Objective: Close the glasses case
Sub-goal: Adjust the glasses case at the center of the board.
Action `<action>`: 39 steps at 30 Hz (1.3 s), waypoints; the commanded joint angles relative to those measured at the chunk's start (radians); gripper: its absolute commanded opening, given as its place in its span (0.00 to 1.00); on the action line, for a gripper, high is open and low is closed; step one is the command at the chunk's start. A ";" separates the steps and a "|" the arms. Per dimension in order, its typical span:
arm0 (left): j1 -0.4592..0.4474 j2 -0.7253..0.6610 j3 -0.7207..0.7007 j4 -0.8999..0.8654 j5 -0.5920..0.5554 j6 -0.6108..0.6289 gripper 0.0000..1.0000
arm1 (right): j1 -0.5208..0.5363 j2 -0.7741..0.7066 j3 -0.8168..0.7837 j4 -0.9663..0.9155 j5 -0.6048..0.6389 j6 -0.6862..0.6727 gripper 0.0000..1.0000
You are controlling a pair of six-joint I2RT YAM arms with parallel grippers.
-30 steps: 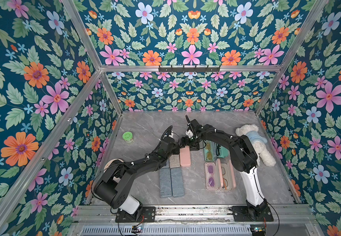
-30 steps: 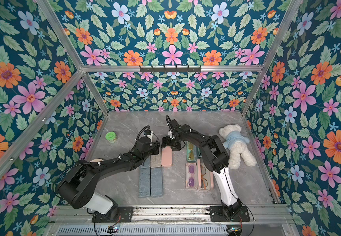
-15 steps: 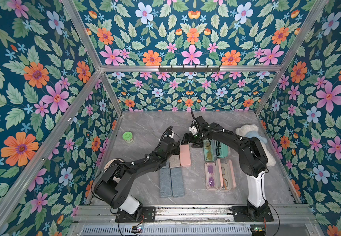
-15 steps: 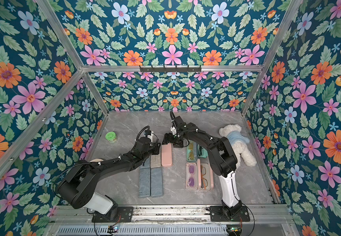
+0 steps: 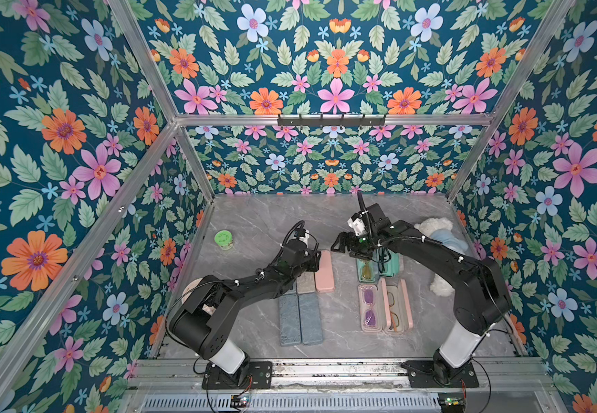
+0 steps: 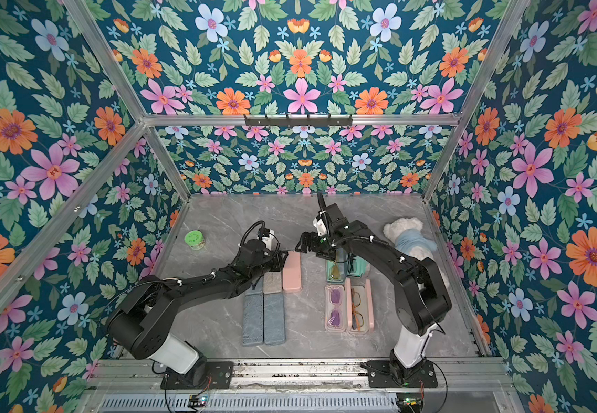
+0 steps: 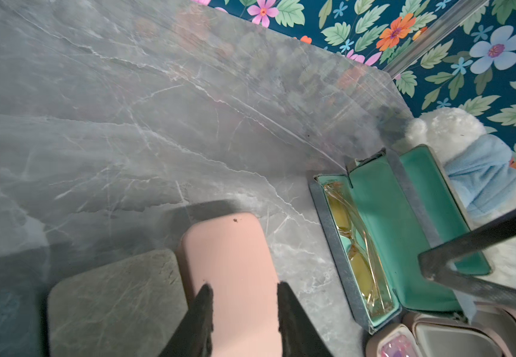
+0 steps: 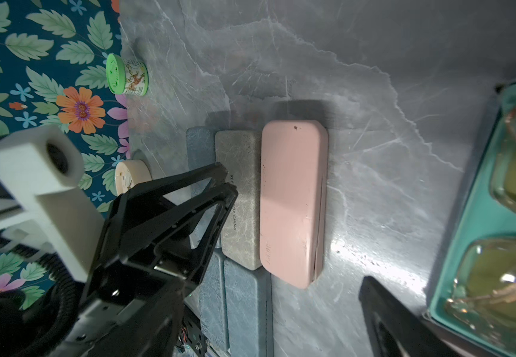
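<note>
In both top views you see the pink case (image 5: 324, 271) lying shut on the table (image 5: 261, 214), just beside the grey case (image 5: 305, 284). Your left gripper (image 5: 315, 256) hangs over the far end of the pink case (image 6: 292, 273); from up here you cannot tell how its jaws stand. Your right gripper (image 5: 338, 245) hovers above bare table between the pink case and the teal case (image 5: 393, 266), spread wide and carrying nothing.

In the left wrist view, the left gripper (image 7: 241, 309) has its fingers (image 7: 202, 309) parted, with the pink lid showing through the gap. They stand over the top of the pink case (image 7: 235, 272), set narrower than the case is wide, so they grasp nothing. You cannot tell whether the tips touch the lid. The teal case (image 7: 405, 231) lies open, yellow glasses (image 7: 352, 247) in its tray.

In the right wrist view, the pink case (image 8: 292, 201) is closed, its seam tight along the side, with the grey case (image 8: 244, 216) right beside it. The left gripper (image 8: 229, 182) shows side-on in front of the grey case. Both fingers of your right gripper show, with nothing against them. The teal case (image 8: 479, 216) sits open beside it.
</note>
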 commanded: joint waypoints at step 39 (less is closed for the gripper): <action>-0.182 0.200 0.230 -0.226 0.237 -0.043 0.38 | -0.042 -0.756 -0.428 -0.385 0.127 -0.042 0.91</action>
